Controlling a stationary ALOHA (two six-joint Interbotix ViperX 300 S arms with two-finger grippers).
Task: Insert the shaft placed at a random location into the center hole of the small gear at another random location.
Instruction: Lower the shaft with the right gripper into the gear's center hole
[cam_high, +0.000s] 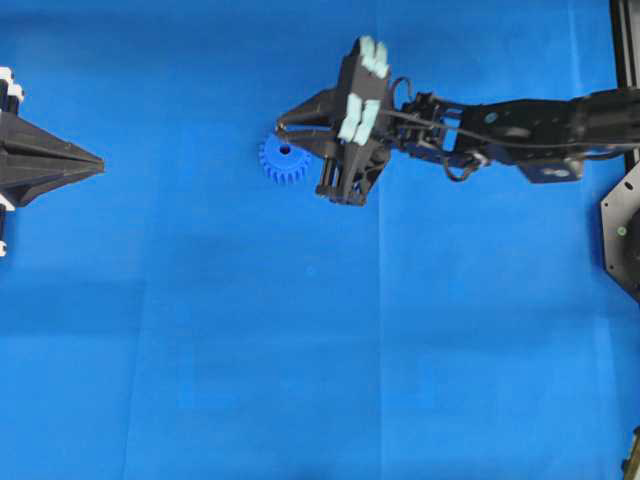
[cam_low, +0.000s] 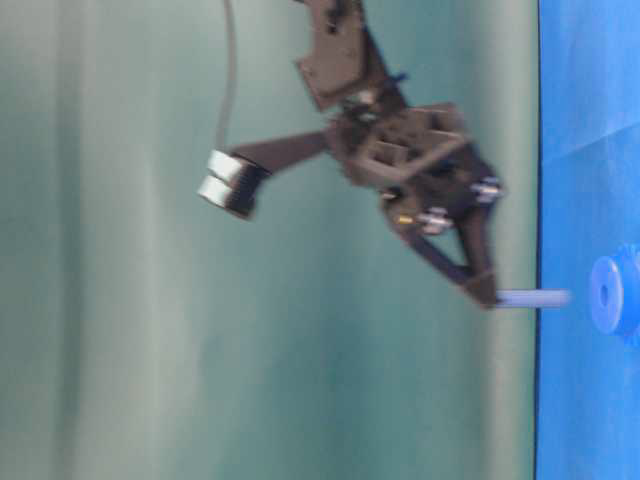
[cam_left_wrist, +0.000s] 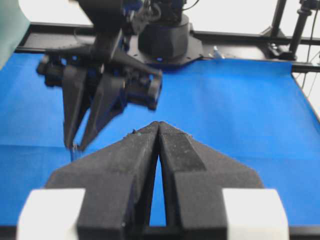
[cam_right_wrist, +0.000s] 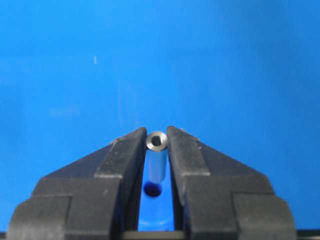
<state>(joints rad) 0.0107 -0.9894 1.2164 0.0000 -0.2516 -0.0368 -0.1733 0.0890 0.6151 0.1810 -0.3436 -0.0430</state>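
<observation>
The pick-up part of the task is judged to be done. The tiny silver-grey metal cylinder shaft is clamped between the black tapered fingers of the right tool, and in the right wrist view its hollow end face is seen just proud of the fingertips. In the table-level view the shaft is seen projecting from the tip of the right tool toward the blue counter, clear of the surface.

The small bright blue plastic toothed gear lies flat on the counter, just beside the right tool in the overhead view. In the table-level view the gear is seen a little beyond the free end of the shaft, not touching it. The small dark center hole is open and empty, so the insertion is not yet done. A dark round spot is seen behind the shaft in the right wrist view; whether it is the hole cannot be told.

What is judged to be left: the shaft has to be lined up over the hole, lowered in, and let go.

The left tool is kept well apart at the left edge, clenched with nothing between its fingers, and no part in the work is seen for it.
</observation>
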